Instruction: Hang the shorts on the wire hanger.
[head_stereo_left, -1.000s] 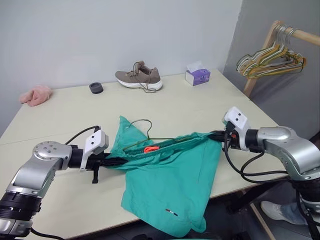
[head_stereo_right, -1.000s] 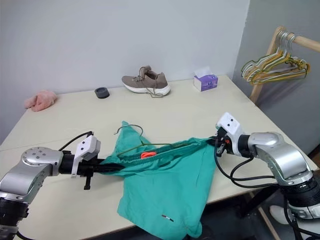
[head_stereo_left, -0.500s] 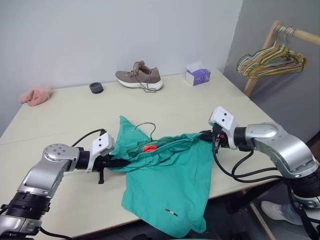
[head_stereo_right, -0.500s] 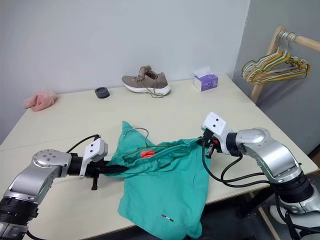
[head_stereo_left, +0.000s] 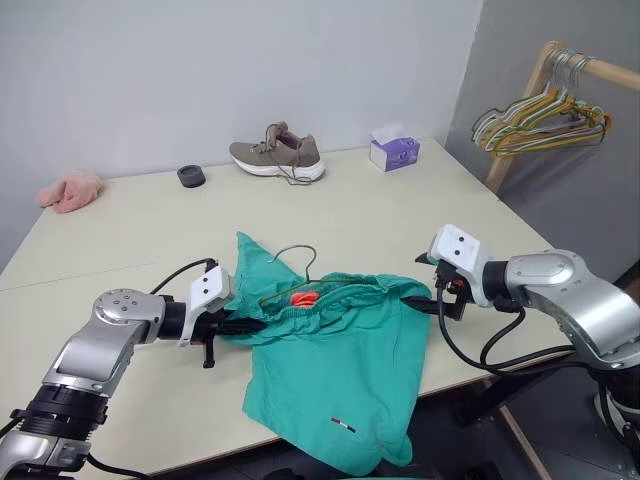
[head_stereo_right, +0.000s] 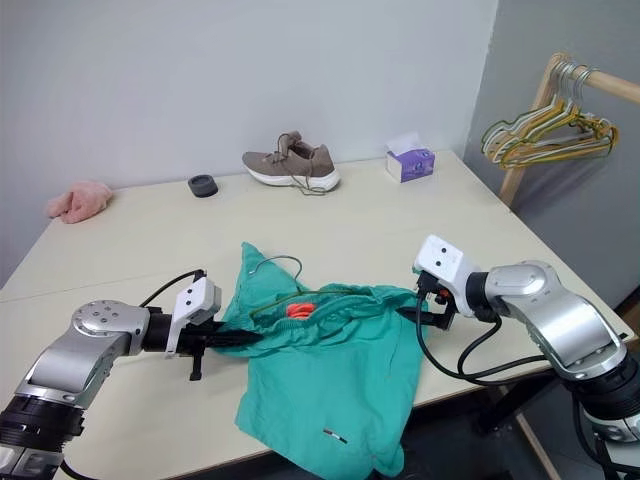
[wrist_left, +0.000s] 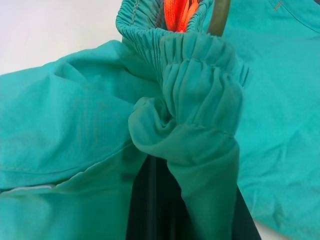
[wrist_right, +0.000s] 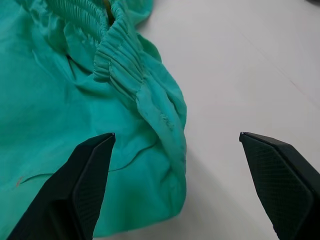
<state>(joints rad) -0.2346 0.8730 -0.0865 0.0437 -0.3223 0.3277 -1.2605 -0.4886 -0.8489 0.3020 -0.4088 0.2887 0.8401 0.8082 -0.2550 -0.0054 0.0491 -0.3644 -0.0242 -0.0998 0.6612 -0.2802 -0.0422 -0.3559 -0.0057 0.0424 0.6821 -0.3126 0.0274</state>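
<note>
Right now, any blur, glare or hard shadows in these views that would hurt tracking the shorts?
Head views: even, soft light; no glare on the table; the shorts look sharp, with a faint shadow at the edge. Left wrist view: waistband folds crisp, the left gripper dark and low in contrast beneath the cloth. Right wrist view: the right gripper has its fingers slightly soft, fabric ribbing clear.

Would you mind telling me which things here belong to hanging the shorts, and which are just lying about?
Part of the job:
- shorts
- wire hanger, threaded in the waistband
- left gripper, shut on the waistband
- right gripper, open beside the shorts

Just lying about:
- shoe
- tissue box
- black cap
- pink cloth
- bunch of hangers on the rack
</note>
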